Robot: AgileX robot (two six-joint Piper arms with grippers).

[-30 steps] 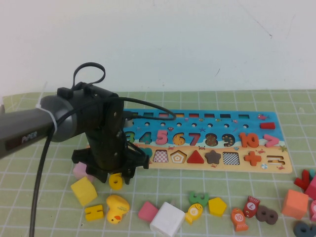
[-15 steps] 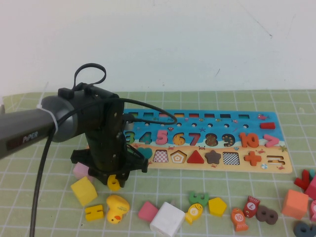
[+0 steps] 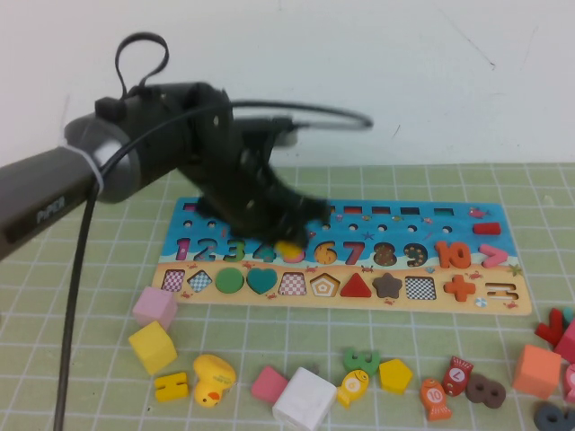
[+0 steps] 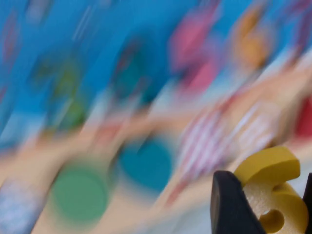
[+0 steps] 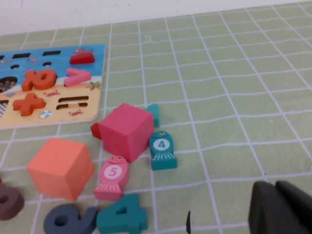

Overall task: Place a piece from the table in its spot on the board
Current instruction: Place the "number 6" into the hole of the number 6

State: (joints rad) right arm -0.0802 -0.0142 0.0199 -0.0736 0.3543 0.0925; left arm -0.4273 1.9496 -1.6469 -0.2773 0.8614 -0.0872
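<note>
My left gripper (image 3: 287, 244) is shut on a yellow number 6 piece (image 3: 289, 249) and holds it over the board (image 3: 463, 215), above the number row near the pink 5 and orange 6. In the left wrist view the yellow 6 (image 4: 270, 192) sits between the dark fingers (image 4: 229, 204), with the board blurred behind it. My right gripper (image 5: 275, 204) is shut and empty, well above the green mat to the right of the board (image 5: 48, 122). It does not show in the high view.
Loose pieces lie along the front: a pink cube (image 3: 154, 307), yellow cube (image 3: 151, 347), yellow duck (image 3: 214, 377), white cube (image 3: 304, 398) and orange cube (image 3: 537, 371). Near my right gripper are a magenta cube (image 5: 127, 129), teal fish (image 5: 162, 148) and pink fish (image 5: 113, 175).
My left gripper has lifted the yellow 6 off the mat in front of the board's left end and swung it back and right over the number row.
</note>
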